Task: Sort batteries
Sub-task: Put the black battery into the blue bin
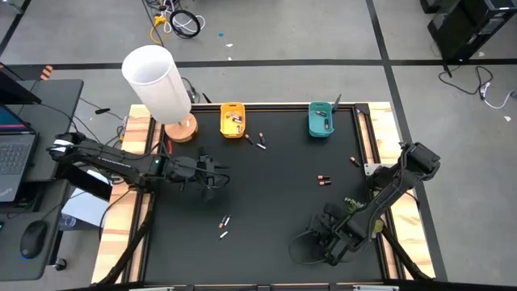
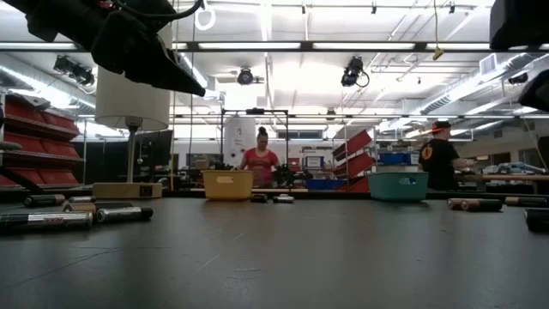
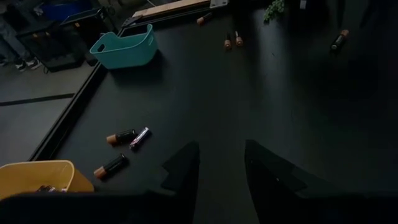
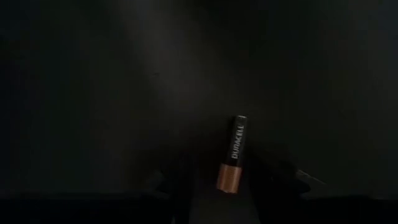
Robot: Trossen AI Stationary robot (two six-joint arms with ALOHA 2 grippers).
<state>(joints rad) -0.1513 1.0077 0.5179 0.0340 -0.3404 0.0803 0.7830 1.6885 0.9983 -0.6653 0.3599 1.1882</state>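
A copper-ended battery [image 4: 232,162] is seen between the parted fingers of the right tool [image 1: 323,240], low on the bench [image 1: 275,194]. The left tool [image 3: 219,171] is held open above the bench's left-middle.

The middle of the bench [image 1: 275,190] is open mat, wide enough for either tool to cross. Along the far edge stand a yellow bin [image 1: 233,120] and a teal bin [image 1: 321,120], with a gap between them. A tall lamp [image 1: 158,85] blocks the far left corner. Loose batteries lie near the yellow bin [image 1: 255,141], right of centre [image 1: 323,180] and near the front [image 1: 224,226].
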